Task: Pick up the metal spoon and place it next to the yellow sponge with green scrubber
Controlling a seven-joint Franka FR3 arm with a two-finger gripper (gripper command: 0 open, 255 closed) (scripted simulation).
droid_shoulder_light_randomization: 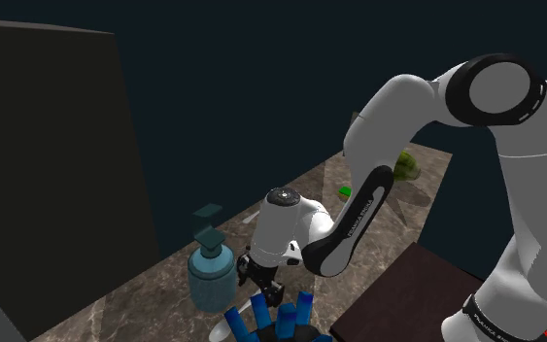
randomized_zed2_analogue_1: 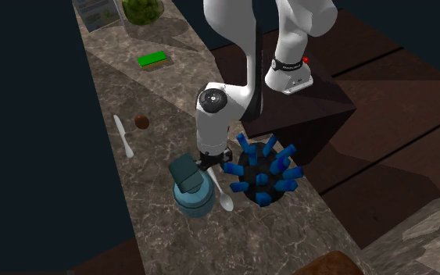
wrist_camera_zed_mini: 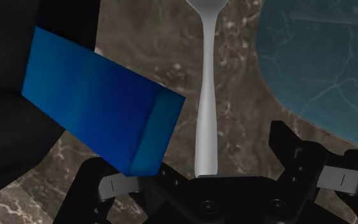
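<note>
The pale metal spoon (randomized_zed2_analogue_1: 224,195) lies on the marble counter between a teal soap dispenser and a black holder with blue prongs. Its bowl points away from the arm. In the wrist view the spoon's handle (wrist_camera_zed_mini: 207,108) runs straight out from the palm. My gripper (wrist_camera_zed_mini: 199,159) is open and low over the handle's end, one finger on each side, neither touching it. From the second exterior view my gripper (randomized_zed2_analogue_1: 208,160) stands just above the handle. The sponge, showing its green top (randomized_zed2_analogue_1: 152,58), lies far along the counter; its green top (droid_shoulder_light_randomization: 345,191) shows past the arm.
The teal soap dispenser (randomized_zed2_analogue_1: 191,187) stands close on one side of the gripper and the blue-pronged holder (randomized_zed2_analogue_1: 263,176) close on the other. A knife (randomized_zed2_analogue_1: 123,137) and a small brown ball (randomized_zed2_analogue_1: 141,122) lie between spoon and sponge. A plant (randomized_zed2_analogue_1: 141,9) stands beyond the sponge.
</note>
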